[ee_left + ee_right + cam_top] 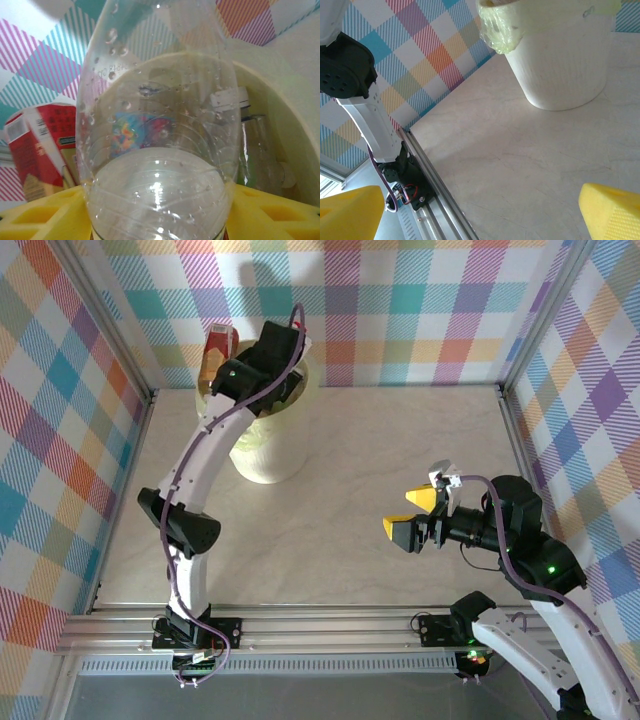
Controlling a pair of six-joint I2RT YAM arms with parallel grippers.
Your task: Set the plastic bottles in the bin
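Frankly, print on the red carton (37, 150) is unreadably blurred.

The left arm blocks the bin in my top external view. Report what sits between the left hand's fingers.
Observer: A clear bottle, droplets inside, stands between the left hand's yellow fingers; whether it is gripped is unclear.
Operator: Say what is behind it.
Observer: The bin, its inner wall, with another clear bottle lying against it on the right.
Operator: Describe the red thing on its left.
Observer: A red carton, with dark print and a white panel on it.
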